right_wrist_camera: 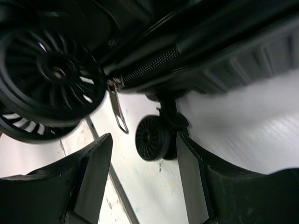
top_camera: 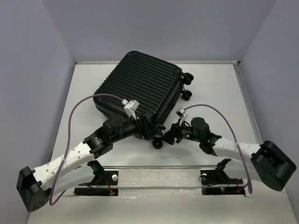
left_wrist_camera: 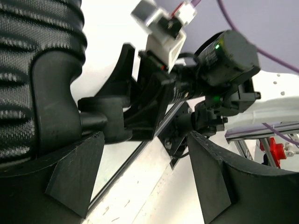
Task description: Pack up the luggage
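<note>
- Zipping up looks like the step in hand: the luggage [top_camera: 140, 86] lies flat with its two halves together, and nothing waits beside it to go in.
- It sits in the middle of the surface [top_camera: 219, 93], toward the far side, with its wheels pointing right and near.
- Both arms reach in to its near edge, close to each other.
- From the top view, the left end effector [top_camera: 148, 127] is right at the near corner of the case. Its own camera shows its fingers [left_wrist_camera: 74, 172] spread wide, pinching nothing.
- The right end effector [top_camera: 169, 135] is low by the near wheel [top_camera: 157, 143]. Its fingers [right_wrist_camera: 93, 163] are spread too, and they hold nothing.
- In the right wrist view, a thin metal zipper pull [right_wrist_camera: 120, 112] hangs down from the zipper teeth [right_wrist_camera: 149, 65], just above the open fingers.
- I think the next move is for the right fingers to go up around that pull and pinch it.
- The pull is thin and hangs loose, so the pinch must be well aimed.
</note>
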`<state>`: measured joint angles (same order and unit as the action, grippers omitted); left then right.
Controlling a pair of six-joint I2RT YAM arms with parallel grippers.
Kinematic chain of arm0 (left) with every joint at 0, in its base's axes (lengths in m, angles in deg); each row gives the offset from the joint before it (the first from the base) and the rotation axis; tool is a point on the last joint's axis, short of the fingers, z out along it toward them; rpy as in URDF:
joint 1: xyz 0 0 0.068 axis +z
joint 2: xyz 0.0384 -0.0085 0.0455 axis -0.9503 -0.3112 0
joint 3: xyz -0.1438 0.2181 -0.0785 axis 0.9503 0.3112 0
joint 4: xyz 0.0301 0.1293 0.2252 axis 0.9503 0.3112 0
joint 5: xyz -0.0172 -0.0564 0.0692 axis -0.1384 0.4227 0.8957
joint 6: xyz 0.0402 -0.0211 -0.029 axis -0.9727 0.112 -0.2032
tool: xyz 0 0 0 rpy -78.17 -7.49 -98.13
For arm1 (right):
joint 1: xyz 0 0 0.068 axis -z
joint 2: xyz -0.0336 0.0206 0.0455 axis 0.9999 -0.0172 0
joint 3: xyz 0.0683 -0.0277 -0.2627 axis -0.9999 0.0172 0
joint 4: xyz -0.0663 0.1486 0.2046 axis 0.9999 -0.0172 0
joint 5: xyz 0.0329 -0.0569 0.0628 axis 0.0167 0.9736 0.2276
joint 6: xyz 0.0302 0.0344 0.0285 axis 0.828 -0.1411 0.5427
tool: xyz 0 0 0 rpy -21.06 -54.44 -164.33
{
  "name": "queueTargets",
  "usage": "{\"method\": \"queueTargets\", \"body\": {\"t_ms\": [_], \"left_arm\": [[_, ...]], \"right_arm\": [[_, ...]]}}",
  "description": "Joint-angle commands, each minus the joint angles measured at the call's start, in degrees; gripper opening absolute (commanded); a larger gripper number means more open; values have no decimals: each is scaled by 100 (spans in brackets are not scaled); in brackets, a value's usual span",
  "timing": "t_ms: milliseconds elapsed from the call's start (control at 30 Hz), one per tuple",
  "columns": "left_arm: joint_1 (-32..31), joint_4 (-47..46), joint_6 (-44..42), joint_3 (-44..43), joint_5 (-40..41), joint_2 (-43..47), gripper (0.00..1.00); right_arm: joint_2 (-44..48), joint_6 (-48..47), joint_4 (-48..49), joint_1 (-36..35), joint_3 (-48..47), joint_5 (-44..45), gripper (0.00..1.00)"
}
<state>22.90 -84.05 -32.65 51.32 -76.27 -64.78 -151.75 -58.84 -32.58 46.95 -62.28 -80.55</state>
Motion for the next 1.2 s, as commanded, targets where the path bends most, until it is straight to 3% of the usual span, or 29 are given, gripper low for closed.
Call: {"method": "queueTargets", "body": {"t_ms": [0,267,533,767,900,1067,1167], "left_arm": [[-112,650,-74,202,484,73,86],[-209,738,-179,62,695,-217,84],[-236,255,-118,-61,721,-454,75],[-306,-343,75,-70,616,-736,72],[-368,-738,216,-263,695,-911,68],[-578,-1090,199,-806,800,-1551,66],[-693,-1266,137,-1088,941,-1851,66]], "right_arm": [[-113,-93,856,-21,-356,87,63],[-772,135,1584,-21,-505,-141,60],[-1124,539,2455,-21,-260,-238,45],[-1546,1075,3457,-135,57,-300,8],[-1406,1217,3643,-258,417,-2,7],[-818,1225,2932,-626,637,991,7],[-642,1357,3044,-1004,734,1545,7]]}}
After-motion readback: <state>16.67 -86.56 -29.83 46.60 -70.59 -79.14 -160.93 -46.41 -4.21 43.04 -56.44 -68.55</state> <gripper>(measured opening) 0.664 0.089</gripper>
